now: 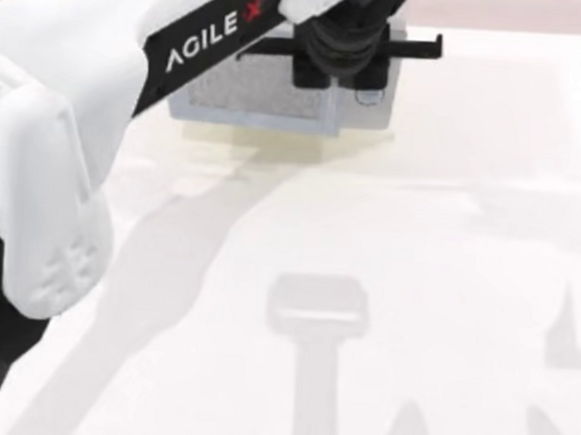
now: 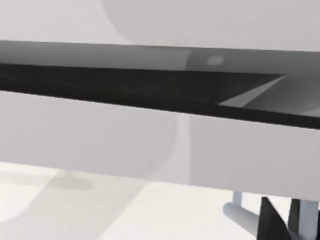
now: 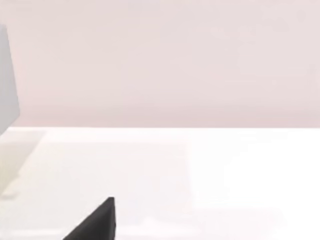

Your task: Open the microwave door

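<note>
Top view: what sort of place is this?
Likely a rendered tabletop test scene, not a kitchen: a bare pale table, one small light grey boxy microwave, and a white AgileX left arm reaching over it.

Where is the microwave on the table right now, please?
In the top view the microwave sits at the table's far edge, left of centre, directly beneath the left gripper.

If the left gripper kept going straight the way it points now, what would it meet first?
Probably the microwave itself: the left gripper hangs right over its front edge, and the left wrist view is filled by a grey panel with a dark gap. Depth is unclear.
</note>
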Robot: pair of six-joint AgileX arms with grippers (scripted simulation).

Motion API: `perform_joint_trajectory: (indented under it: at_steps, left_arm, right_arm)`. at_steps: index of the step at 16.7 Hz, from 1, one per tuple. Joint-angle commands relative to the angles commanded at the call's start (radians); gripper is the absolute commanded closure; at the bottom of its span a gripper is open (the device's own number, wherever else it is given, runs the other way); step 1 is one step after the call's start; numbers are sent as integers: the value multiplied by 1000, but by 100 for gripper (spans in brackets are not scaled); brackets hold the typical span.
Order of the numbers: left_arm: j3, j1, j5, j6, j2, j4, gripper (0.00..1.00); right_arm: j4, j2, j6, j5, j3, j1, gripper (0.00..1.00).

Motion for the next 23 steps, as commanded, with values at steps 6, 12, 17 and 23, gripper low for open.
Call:
perform_joint_trajectory:
  at_steps: [6, 12, 17, 23]
  left_arm:
    - [0, 0, 0, 0, 0, 0, 100]
    - [-41, -4, 7, 17, -29, 29, 100]
    - [-193, 2, 33, 80, -112, 106, 100]
    - [-200, 2, 36, 83, -116, 110, 100]
  right_arm:
    - [0, 0, 0, 0, 0, 0, 0]
    - [0, 0, 0, 0, 0, 0, 0]
    - [0, 0, 0, 0, 0, 0, 0]
    - [0, 0, 0, 0, 0, 0, 0]
